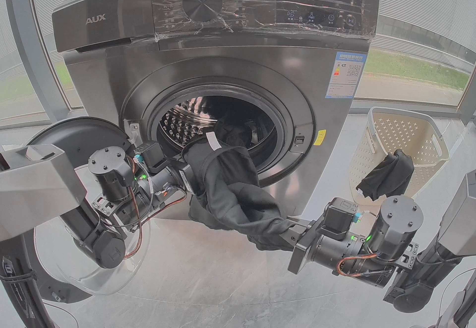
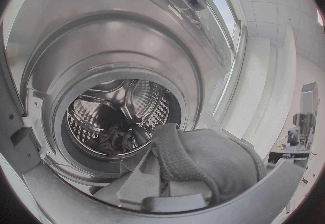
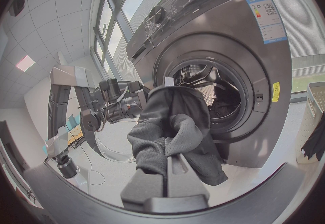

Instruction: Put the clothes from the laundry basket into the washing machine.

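One grey front-loading washing machine (image 1: 317, 96), round door (image 1: 74, 138) swung wide left. One black garment (image 1: 233, 190) is stretched before the drum mouth's lower rim, pinched by the closed left gripper (image 1: 191, 180) and closed right gripper (image 1: 292, 235); the upper mouth stands unobstructed. One cream perforated laundry basket (image 1: 396, 133), rightward, second black garment (image 1: 386, 175) draped over its edge.

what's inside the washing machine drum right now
Dark clothes lie piled at the bottom of the drum. A black garment, held by the left gripper and right gripper, hangs across the opening's lower edge and covers whatever lies behind it.
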